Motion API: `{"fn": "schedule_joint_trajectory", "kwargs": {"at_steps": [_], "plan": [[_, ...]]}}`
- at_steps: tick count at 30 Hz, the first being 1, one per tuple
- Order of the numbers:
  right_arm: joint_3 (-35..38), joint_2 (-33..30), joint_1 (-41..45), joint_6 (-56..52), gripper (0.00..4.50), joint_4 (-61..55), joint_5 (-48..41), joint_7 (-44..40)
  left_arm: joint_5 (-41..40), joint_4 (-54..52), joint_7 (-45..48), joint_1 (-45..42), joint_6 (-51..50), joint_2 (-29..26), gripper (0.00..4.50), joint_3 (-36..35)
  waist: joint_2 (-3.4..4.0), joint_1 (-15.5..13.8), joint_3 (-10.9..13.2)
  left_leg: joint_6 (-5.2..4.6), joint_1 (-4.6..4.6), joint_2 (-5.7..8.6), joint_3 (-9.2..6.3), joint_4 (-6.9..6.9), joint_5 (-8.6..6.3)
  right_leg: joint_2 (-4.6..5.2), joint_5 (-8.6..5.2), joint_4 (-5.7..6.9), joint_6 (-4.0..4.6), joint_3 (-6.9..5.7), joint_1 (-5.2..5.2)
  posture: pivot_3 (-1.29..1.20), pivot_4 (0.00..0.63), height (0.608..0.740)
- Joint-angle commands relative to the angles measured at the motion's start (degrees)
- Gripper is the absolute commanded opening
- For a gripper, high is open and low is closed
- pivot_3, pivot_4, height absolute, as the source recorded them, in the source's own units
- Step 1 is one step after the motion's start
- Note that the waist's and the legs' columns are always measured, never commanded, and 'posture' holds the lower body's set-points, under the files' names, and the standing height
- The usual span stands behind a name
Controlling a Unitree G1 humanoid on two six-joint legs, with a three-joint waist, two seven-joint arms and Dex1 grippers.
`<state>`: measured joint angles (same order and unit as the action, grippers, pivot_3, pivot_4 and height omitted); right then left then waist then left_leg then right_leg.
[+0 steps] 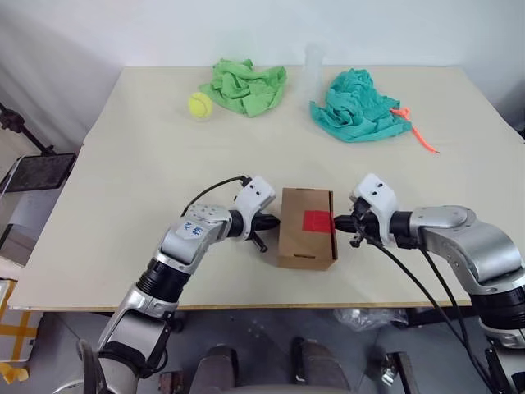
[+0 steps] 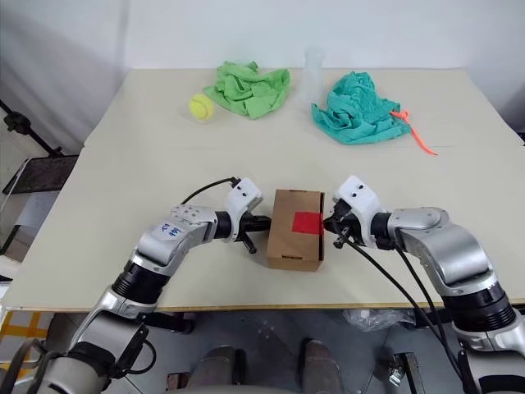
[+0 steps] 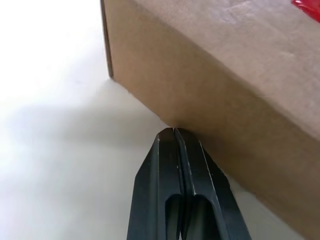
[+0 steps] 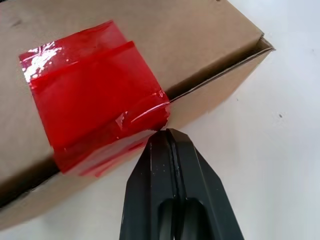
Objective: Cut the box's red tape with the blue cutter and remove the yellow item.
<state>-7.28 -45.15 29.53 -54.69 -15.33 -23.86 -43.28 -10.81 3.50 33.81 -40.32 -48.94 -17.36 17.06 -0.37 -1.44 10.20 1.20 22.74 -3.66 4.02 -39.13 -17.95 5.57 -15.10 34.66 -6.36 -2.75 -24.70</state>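
Standing against a plain white wall: pale beige desk (image 1: 148, 180), matt surface, grey floor showing beyond its left and right edges. Dark tripod base and black tray (image 1: 37, 171) sitting on the floor off the desk's left side.

Lying along the far edge: teal cloth (image 1: 358, 107), crumpled, with a thin orange strip (image 1: 420, 135) trailing beside it; green cloth (image 1: 246, 86), crumpled; clear plastic cup (image 1: 315, 66) standing between the two cloths; tennis ball (image 1: 200, 104) resting just beside the green cloth.

Sitting near the front edge, centre: the box (image 1: 307, 228), flaps closed, the red tape (image 4: 95, 100) lying across the seam at its right side and wrinkling over the edge.

Pressing against the box's left wall: left gripper (image 3: 174, 134), fingers fully together, holding nothing. Touching the tape's lower corner at the right side: right gripper (image 4: 167, 133), fingers likewise together, holding nothing.
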Motion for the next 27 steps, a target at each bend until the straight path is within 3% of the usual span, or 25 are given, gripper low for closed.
{"fn": "schedule_joint_trajectory", "kwargs": {"at_steps": [1,10,11,14,22,24,27], "plan": [[1.3,0.5,1.0,-0.1,0.03,-2.1,0.1,0.7,0.3,-0.4,1.6,-1.8,1.9,0.6,0.0,0.4,0.0,0.0,0.0,0.0,0.0,0.0,0.0,0.0,0.0,0.0,0.0,0.07,0.0,0.0,0.0,0.0,0.15,0.74],[5.4,-1.9,-0.1,-0.4,0.03,-2.7,2.8,4.0,0.4,-1.0,4.4,-1.2,2.0,-4.6,0.0,-2.0,0.0,0.0,0.0,0.0,0.01,0.0,0.0,0.0,0.0,0.0,0.0,0.13,0.0,0.0,-0.01,0.0,0.15,0.74],[6.6,-2.4,0.1,-1.4,0.18,-3.0,2.5,4.2,0.2,-0.4,4.6,-1.3,2.4,-5.4,0.0,-2.7,0.0,0.0,0.0,0.0,0.01,0.0,0.0,0.0,0.0,0.0,0.0,0.13,0.0,0.0,-0.01,0.0,0.15,0.74],[11.8,-3.6,2.0,-7.3,0.9,-5.2,0.4,5.8,-3.6,-1.2,8.1,-2.4,1.6,-7.6,0.0,-6.9,0.0,0.1,0.0,0.0,0.02,0.0,0.0,0.0,0.0,0.0,0.0,0.15,0.0,0.0,-0.03,0.0,0.15,0.74],[17.6,1.1,4.8,-21.8,3.7,-13.3,-6.4,10.0,-11.4,-7.6,11.9,-3.3,-2.9,-5.4,0.0,-9.6,0.0,-0.1,0.0,0.0,0.04,-0.01,-0.01,0.0,0.0,0.0,-0.01,0.14,0.01,0.0,0.0,0.0,0.15,0.74],[18.2,5.1,5.7,-25.4,4.41,-15.2,-7.9,12.3,-11.7,-5.9,11.5,-4.8,-2.3,-3.4,0.0,-9.1,-0.01,0.0,0.0,-0.01,0.04,-0.01,-0.01,0.0,-0.01,0.0,-0.01,0.16,0.01,0.0,-0.01,0.0,0.15,0.74],[18.2,8.4,5.2,-28.0,4.46,-16.7,-8.4,14.7,-9.6,-3.6,11.6,-5.5,-0.3,-2.5,0.0,-6.6,0.0,0.0,0.0,-0.01,0.03,-0.01,-0.02,0.0,0.01,0.0,-0.01,0.25,0.01,0.01,-0.04,0.0,0.15,0.74]]}}
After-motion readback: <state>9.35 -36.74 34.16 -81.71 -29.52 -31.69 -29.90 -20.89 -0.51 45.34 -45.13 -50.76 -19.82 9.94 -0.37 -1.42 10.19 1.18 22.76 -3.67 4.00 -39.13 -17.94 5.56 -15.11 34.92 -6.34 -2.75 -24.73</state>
